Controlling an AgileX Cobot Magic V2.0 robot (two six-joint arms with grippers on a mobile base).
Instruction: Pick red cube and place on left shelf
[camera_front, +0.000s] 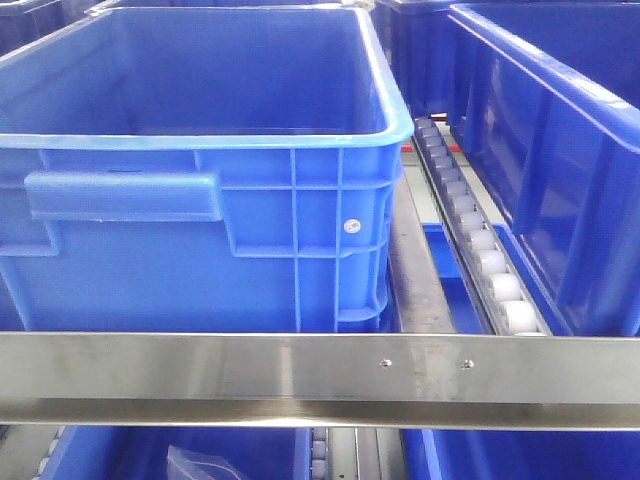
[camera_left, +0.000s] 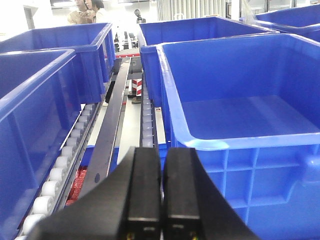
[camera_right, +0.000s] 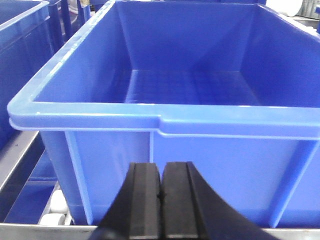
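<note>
Grippers first, nearest your lenses: the left gripper (camera_left: 151, 200) has its fingers pressed together with nothing between them, and the right gripper (camera_right: 161, 205) is the same, closed on air. So you hold no cube on either side.

Next out, the steel rail (camera_front: 200, 378) crosses the front view, with a big blue bin (camera_front: 190, 200) just behind it; what shows of its inside looks bare. The right wrist faces another blue bin (camera_right: 165, 100) whose floor also shows nothing. Beside the left gripper runs a roller track (camera_left: 60, 167), and low beside it there is something red (camera_left: 77, 182), too small and shadowed to call the red cube.

Judgement: you cannot place the cube from these views. This fits cube already set down, or cube yet to be found; the pictures do not settle which.
</note>
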